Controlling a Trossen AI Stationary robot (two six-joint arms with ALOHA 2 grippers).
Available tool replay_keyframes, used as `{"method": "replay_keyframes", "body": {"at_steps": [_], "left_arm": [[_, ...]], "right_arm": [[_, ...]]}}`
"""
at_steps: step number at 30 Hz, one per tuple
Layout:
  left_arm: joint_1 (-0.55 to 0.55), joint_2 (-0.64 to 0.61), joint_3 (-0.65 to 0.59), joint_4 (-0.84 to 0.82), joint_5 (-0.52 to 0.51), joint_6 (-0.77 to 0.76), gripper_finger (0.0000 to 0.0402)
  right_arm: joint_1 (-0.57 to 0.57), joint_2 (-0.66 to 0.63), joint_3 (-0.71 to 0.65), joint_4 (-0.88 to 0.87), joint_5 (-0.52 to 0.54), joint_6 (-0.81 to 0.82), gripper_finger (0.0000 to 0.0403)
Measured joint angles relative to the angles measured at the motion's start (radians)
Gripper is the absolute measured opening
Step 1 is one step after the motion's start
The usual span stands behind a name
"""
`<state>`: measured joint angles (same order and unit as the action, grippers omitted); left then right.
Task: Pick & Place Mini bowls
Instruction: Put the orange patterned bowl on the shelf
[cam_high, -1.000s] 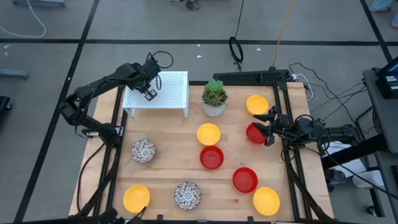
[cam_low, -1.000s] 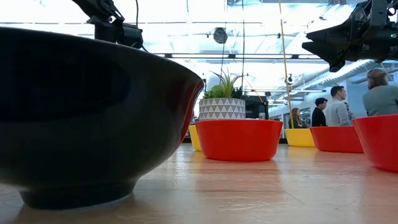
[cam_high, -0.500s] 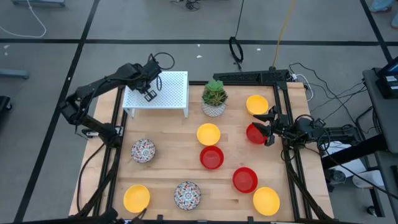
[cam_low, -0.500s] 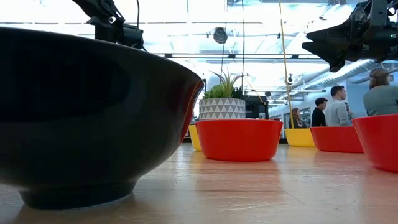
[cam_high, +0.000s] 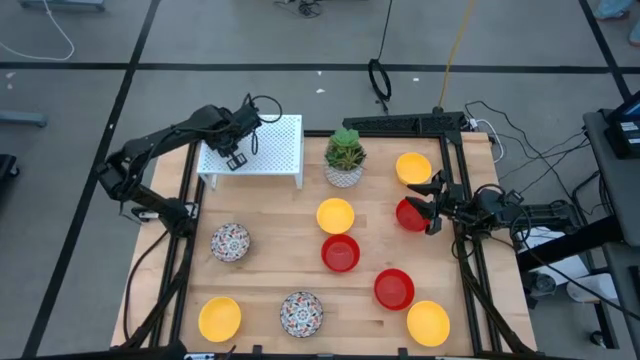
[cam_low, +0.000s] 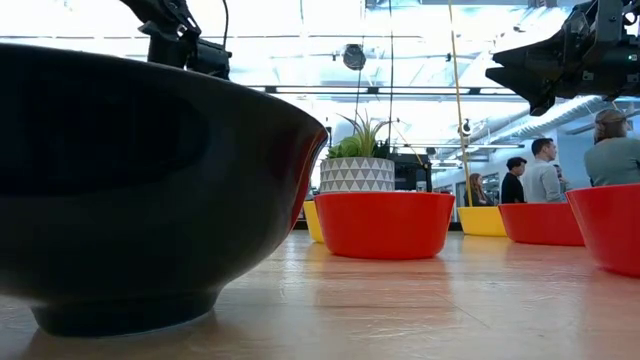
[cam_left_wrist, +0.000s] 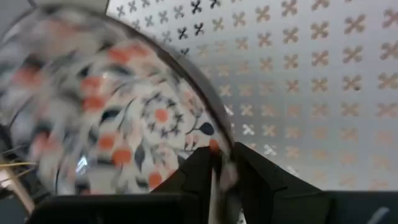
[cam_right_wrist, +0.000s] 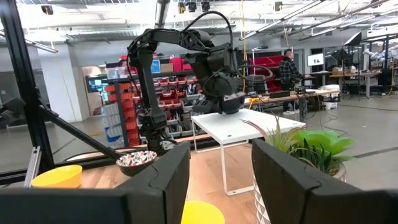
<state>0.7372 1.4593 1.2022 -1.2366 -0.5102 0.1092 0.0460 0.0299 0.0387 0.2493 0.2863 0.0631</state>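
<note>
My left gripper (cam_high: 236, 158) hangs over the near left part of the white perforated rack (cam_high: 265, 140), shut on a white mini bowl with a red-blue pattern (cam_left_wrist: 124, 112). From above, the gripper hides that bowl. Several more mini bowls stand on the wooden table: patterned (cam_high: 230, 242) (cam_high: 301, 313), yellow (cam_high: 335, 215) (cam_high: 219, 318), red (cam_high: 340, 253). My right gripper (cam_high: 432, 200) waits open at the table's right edge, by a red bowl (cam_high: 410, 213). My left gripper has the patterned bowl's rim (cam_left_wrist: 216, 144) between its two fingers (cam_left_wrist: 200, 171), one on each face of the wall. The fingers slant down from above. The bowl is tilted over the rack top; whether it rests there I cannot tell.
A white pot with a green plant (cam_high: 344, 160) stands right of the rack. More bowls sit toward the right: yellow (cam_high: 413, 168) (cam_high: 428, 322), red (cam_high: 394, 289). A bowl (cam_low: 150, 180) fills the low view's left. People stand in the room beyond.
My left gripper has rolled and tipped a little over the rack, shifting slightly toward the near left.
</note>
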Motion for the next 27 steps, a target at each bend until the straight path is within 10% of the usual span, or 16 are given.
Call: {"method": "replay_keyframes", "body": {"at_steps": [27], "left_arm": [[0.0, 0.0, 0.0, -0.003, -0.041, -0.012, 0.0068]], "right_arm": [[0.0, 0.0, 0.0, 0.0, 0.0, 0.0, 0.016]]}}
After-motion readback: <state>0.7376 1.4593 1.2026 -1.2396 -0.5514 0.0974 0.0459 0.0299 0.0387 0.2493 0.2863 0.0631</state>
